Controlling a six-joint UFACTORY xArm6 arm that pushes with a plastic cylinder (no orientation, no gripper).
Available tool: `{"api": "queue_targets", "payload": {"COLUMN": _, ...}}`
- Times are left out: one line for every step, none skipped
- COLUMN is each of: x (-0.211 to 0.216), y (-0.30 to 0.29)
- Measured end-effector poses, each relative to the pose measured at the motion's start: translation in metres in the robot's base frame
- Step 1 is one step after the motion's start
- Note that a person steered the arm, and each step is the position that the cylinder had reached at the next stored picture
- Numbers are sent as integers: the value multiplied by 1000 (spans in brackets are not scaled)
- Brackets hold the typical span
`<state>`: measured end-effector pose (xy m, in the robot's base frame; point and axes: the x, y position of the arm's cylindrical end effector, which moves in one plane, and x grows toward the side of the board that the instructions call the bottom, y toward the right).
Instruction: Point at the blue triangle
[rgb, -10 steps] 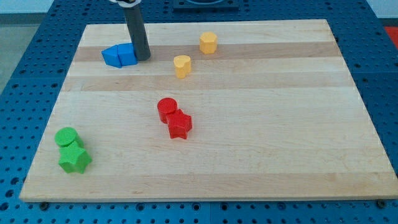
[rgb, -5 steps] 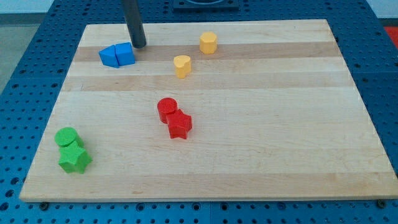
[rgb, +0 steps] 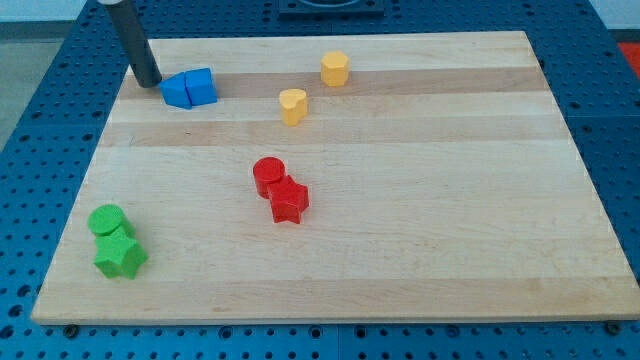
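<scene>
On the wooden worktop (rgb: 400, 240), camera view, upper left corner: my tip (rgb: 148, 82) stands at the view's left of the blue pair, just beside it; contact cannot be confirmed. No pincer is fitted, only the straight dark rod, so there is nothing to read as open or closed.

Item, blue triangle (rgb: 176, 90): the left-hand piece of the blue pair, nearest my tip, touching the blue block (rgb: 201, 85) on its right, whose shape looks roughly cubic.

Item, yellow block (rgb: 335, 69): near the view's top, right of centre-left, shape roughly hexagonal. Item, second yellow block (rgb: 292, 105): below and left of the first, apart from it.

Item, red cylinder (rgb: 268, 176): mid-board, touching the red star (rgb: 289, 200) just below it.

Item, green cylinder (rgb: 107, 221): lower left, touching the green star (rgb: 120, 256) beneath it.

Surround: blue perforated surface (rgb: 40, 90) beyond the board edges.
</scene>
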<state>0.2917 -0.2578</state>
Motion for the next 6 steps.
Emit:
{"api": "queue_targets", "payload": {"x": 18, "y": 0}}
{"api": "queue_targets", "payload": {"x": 38, "y": 0}}
{"api": "queue_targets", "payload": {"x": 45, "y": 0}}
{"api": "queue_targets", "payload": {"x": 23, "y": -11}}
{"api": "queue_targets", "payload": {"x": 0, "y": -13}}
{"api": "queue_targets", "payload": {"x": 0, "y": 2}}
